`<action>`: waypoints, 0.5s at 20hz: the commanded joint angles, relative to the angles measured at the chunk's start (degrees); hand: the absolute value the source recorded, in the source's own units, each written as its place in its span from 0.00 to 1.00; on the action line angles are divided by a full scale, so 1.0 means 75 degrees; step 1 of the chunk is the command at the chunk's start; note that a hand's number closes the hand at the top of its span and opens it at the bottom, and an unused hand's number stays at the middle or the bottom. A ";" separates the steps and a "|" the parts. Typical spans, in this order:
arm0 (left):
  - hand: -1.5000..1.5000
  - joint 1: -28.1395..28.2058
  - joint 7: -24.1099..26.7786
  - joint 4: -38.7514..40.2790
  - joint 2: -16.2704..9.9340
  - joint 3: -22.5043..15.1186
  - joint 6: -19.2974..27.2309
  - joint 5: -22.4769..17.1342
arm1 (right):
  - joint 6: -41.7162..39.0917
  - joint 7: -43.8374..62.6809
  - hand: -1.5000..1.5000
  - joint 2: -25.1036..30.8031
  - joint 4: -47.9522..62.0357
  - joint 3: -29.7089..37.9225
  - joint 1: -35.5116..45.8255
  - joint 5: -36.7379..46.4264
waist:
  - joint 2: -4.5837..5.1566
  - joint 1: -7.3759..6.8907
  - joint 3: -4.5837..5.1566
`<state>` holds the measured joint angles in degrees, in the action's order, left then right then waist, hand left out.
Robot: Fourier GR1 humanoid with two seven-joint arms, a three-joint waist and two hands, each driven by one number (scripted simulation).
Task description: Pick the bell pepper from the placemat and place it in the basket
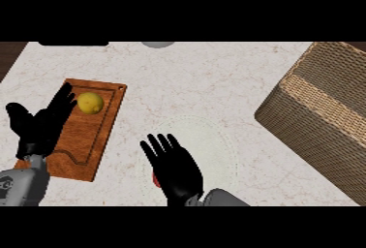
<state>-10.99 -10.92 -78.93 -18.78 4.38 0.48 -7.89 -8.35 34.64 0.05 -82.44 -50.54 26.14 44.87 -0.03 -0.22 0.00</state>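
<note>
From the head view, a wooden cutting board [89, 131] with a grooved rim lies at the left of the pale marbled counter [200, 72], and a small yellow lemon [90, 103] sits on its upper part. The left hand [39, 126] rests open, fingers straight up, overlapping the board's left edge. A pale round placemat [207, 140] lies mid-counter. The right hand [174, 167] is spread flat over its lower part, fingers straight, covering most of the bell pepper [155, 179]; only a red sliver shows at the palm's left edge. A boxy woven basket [322, 116] stands at the right, well apart.
</note>
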 commanded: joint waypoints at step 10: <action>0.50 -0.0242 -0.0333 -0.0060 -0.0171 0.0452 -0.0442 -0.0063 | -0.0349 -0.0428 1.00 0.0234 0.1046 -0.0181 0.0517 0.0252 | -0.0001 -0.0003 0.0000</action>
<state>-12.75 -11.50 -77.44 -19.02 6.57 -1.89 -7.55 -7.16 35.13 0.41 -76.22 -54.26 29.13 46.01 0.01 -0.35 0.00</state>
